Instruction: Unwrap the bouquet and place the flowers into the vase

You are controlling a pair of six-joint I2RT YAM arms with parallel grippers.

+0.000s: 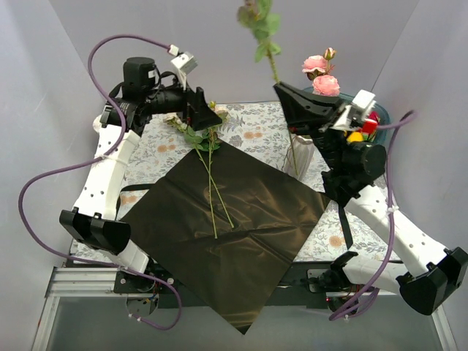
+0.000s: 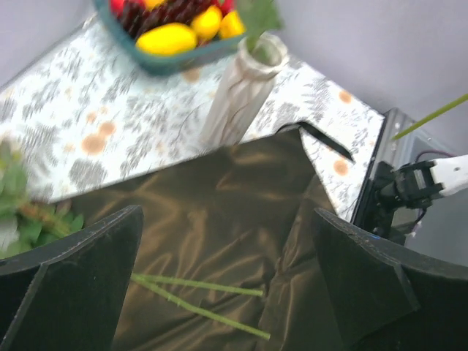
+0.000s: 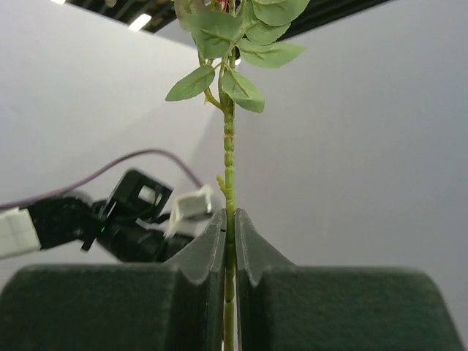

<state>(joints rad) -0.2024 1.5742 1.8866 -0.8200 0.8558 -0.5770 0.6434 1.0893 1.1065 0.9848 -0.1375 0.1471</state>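
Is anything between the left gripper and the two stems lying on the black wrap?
Nothing visible. The left gripper hangs open above the two flowers, whose stems lie bare on the wrapping paper; the vase stands beyond them.

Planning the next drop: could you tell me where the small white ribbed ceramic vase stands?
In the top view, the vase stands right of centre, just past the glossy black wrapping paper's far-right edge, beside the teal fruit tray.

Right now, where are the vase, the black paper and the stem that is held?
vase (image 2: 241, 95), left wrist view, on its ribbed body.
paper (image 1: 241, 234), top view, on the middle of the sheet.
stem (image 3: 229, 161), right wrist view, on its bare green middle.
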